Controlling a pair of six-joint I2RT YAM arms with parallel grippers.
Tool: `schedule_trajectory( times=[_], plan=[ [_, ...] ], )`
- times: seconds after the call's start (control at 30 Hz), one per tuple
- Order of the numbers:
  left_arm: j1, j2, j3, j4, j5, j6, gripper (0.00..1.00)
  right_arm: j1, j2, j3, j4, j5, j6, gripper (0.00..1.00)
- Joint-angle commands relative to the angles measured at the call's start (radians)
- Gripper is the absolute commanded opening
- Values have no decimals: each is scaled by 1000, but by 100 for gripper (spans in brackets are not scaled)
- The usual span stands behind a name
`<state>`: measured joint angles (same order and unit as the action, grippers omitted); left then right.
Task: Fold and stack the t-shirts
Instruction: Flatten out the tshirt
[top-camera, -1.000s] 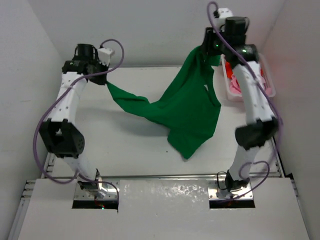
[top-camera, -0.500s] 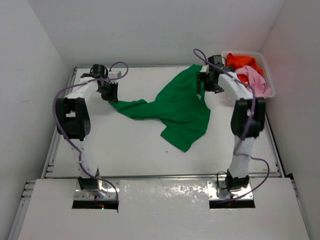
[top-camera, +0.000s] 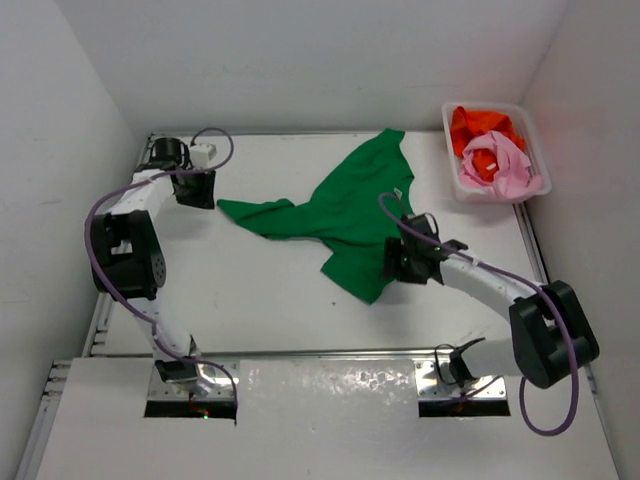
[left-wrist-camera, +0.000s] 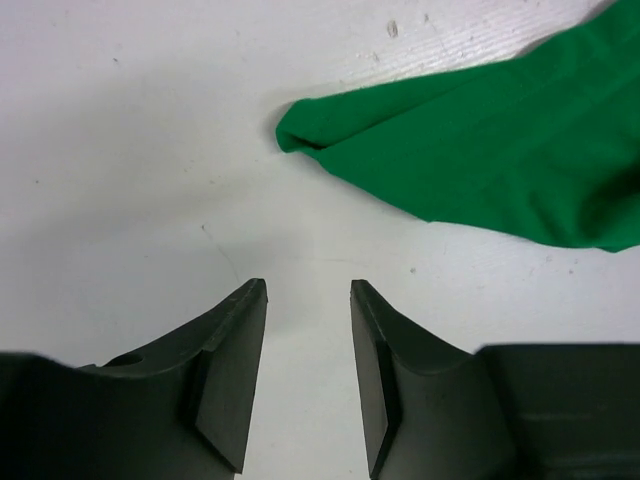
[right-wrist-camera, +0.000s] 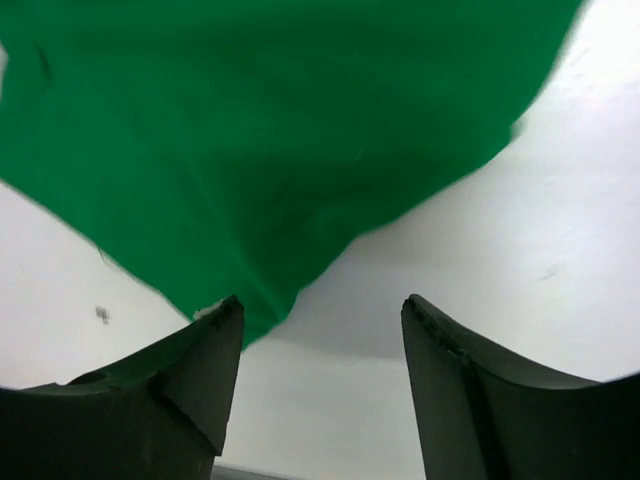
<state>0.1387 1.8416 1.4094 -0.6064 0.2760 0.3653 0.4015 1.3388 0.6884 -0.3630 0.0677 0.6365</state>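
Left fingers (left-wrist-camera: 232, 360): released, empty; green shirt (left-wrist-camera: 480, 140) tip just ahead.
Right fingers (right-wrist-camera: 190, 380): released at its edge.
Advice: pinch corners, spread flat.

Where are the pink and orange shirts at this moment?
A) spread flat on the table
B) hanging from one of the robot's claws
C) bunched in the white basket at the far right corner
C: the pink shirt and the orange shirt sit crumpled inside the white basket, and only the green shirt lies on the table.
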Motion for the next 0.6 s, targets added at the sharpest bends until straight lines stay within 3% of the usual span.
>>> schedule_trajectory(
  times=[0.0,0.13,0.3,0.4,0.43,0.47,0.57],
  plan=[
    [-16,-12,-47,103,-30,53,38,37,6,-67,203,-118,150,63],
    [-27,16,-59,146,-92,84,38,46,52,-105,232,-140,190,63],
    [-31,60,-72,239,-29,171,39,62,154,-106,338,-224,193,60],
    [-28,114,-55,261,29,195,45,74,210,-86,351,-245,186,57],
    [-28,140,-41,261,51,198,51,73,221,-93,389,-258,193,53],
    [-28,152,-35,260,93,199,60,74,230,-92,394,-264,196,34],
    [-39,192,-1,235,160,210,63,71,238,-67,369,-234,189,2]
  ],
)
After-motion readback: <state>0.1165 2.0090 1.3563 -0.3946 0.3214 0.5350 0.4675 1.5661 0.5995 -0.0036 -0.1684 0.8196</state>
